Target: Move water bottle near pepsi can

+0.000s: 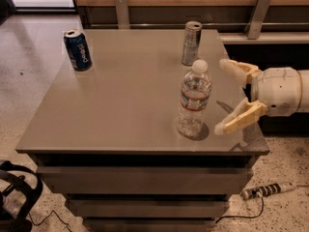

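Your gripper (220, 96) comes in from the right edge, over the counter's (120, 105) front right part, at about the height of the bottle's lower half. Jaws are released and spread wide, one finger toward the back and one toward the front, tips pointing left at the bottle. They hold nothing and touch nothing. There is a visible gap between both tips and the bottle.

The bottle (194, 100) stands upright on the counter, front right area, just left of the gripper. White cap on top, red-and-white label band around the middle. The front finger's tip is near the bottle's base, the back finger's tip is near cap height and a bit behind it. The bottle does not sit between the jaws; it is beside them, just outside the opening.

The pepsi can (77, 50) stands upright at the back left corner of the counter, well apart from the bottle, nearly the full counter width away.

A silver can (191, 43) stands upright toward the back right, behind the bottle and near it, not touching.

On the floor you have a cable with a plug strip (268, 189) at lower right and a dark bag (17, 197) at lower left.
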`<state>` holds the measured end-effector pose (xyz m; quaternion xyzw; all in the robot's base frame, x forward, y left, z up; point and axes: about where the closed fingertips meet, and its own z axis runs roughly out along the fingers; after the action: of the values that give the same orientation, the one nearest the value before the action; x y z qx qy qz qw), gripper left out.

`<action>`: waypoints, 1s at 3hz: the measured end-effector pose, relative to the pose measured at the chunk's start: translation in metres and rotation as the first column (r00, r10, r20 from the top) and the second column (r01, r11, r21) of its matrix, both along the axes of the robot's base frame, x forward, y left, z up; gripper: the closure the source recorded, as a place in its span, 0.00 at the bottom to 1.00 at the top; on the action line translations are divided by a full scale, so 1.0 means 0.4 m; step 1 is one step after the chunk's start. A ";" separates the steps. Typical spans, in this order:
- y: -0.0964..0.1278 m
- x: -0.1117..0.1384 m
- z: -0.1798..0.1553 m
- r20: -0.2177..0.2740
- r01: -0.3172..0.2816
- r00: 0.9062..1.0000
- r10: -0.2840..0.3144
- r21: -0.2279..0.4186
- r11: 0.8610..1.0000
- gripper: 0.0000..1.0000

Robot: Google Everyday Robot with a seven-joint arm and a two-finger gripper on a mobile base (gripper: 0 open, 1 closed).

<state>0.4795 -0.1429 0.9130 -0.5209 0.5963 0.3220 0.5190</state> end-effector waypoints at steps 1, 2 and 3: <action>0.050 -0.003 -0.005 -0.027 -0.044 0.999 0.045 0.042 0.998 0.00; 0.095 -0.006 -0.008 -0.051 -0.078 0.995 0.081 0.066 0.995 0.00; 0.099 -0.007 -0.006 -0.049 -0.081 0.995 0.084 0.064 0.995 0.18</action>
<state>0.4766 -0.1033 0.9108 -0.5202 0.5773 0.3748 0.5056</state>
